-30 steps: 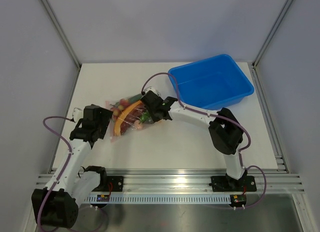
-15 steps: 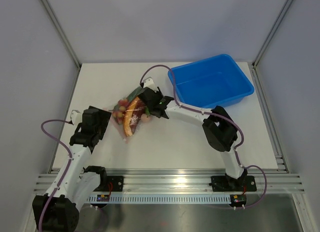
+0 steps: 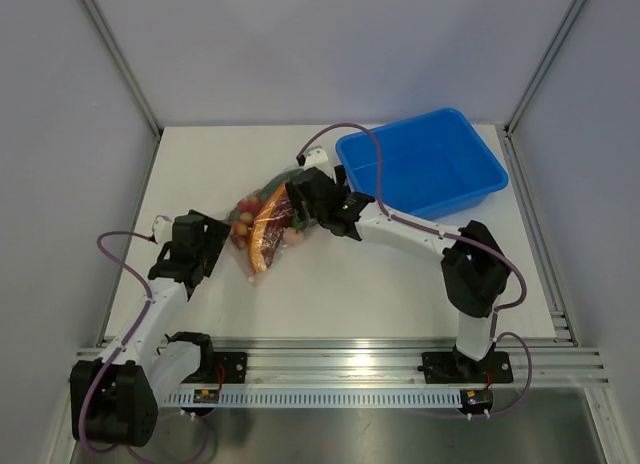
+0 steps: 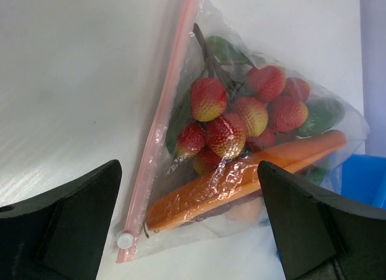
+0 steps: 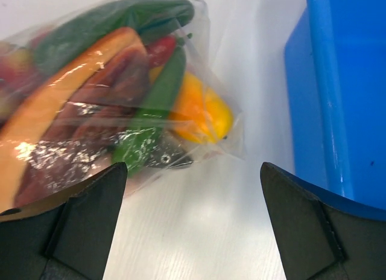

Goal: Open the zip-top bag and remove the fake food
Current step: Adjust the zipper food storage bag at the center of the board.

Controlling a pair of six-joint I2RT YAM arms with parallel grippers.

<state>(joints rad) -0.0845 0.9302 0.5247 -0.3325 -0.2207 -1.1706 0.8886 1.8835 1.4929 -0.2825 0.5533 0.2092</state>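
Between the wide-spread black fingers of the left claw (image 4: 187, 232): nothing gripped, fully released, hovering just beside the pinkish zip strip (image 4: 161, 126) of the clear, crinkly zip-top bag (image 4: 238, 57). Likewise released at the right claw (image 5: 193, 232), spread over the opposite, sealed corner and clamping nothing. Lying flat on the white worktop (image 3: 350, 294) between both claws, near the blue rectangular plastic bin (image 3: 420, 169) but apart from it. Stuffed with the fake food: a cluster of red-and-yellow bumpy plastic fruits (image 4: 226, 132), a long orange wedge (image 4: 241, 177), green pieces (image 5: 145, 105) and a yellow-orange fruit (image 5: 202, 114). Probably light, floppy and slippery; thin film likely to crumple and slide rather than resist, hard toys inside likely to shift. Best taken by the stiffer strip: pinch the small white slider tab (image 4: 125, 238) at the strip's near end with one claw, pin the sealed corner with the other. Long axis running diagonally in the overhead view, from near-left to far-right; mouth edge turned toward the left arm, sealed bottom toward the bin. Strip apparently shut along its whole length.
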